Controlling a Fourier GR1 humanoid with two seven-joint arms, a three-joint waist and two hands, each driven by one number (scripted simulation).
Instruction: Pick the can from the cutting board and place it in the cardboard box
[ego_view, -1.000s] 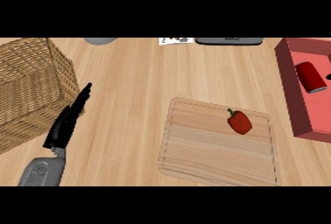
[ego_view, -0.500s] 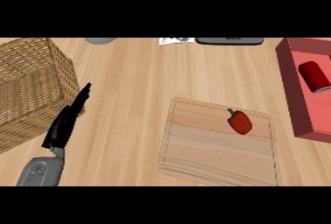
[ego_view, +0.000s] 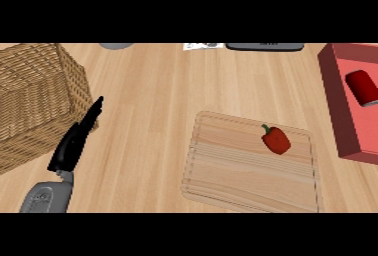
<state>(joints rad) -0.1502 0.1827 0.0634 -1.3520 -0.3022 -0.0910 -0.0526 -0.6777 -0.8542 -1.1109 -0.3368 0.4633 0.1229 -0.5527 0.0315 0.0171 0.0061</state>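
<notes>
A red can lies on its side inside a red box at the right edge. The wooden cutting board sits right of centre and carries only a red bell pepper. My left hand rests at the lower left beside the basket, fingers straight and pointing up, holding nothing. My right hand does not show in the head view.
A large wicker basket fills the upper left, touching close to my left hand. Along the far edge sit a grey round object, a small printed item and a dark flat object.
The head view has shifted slightly, so the can, red box, board and pepper all appear a little further right. My left hand has stayed still.
</notes>
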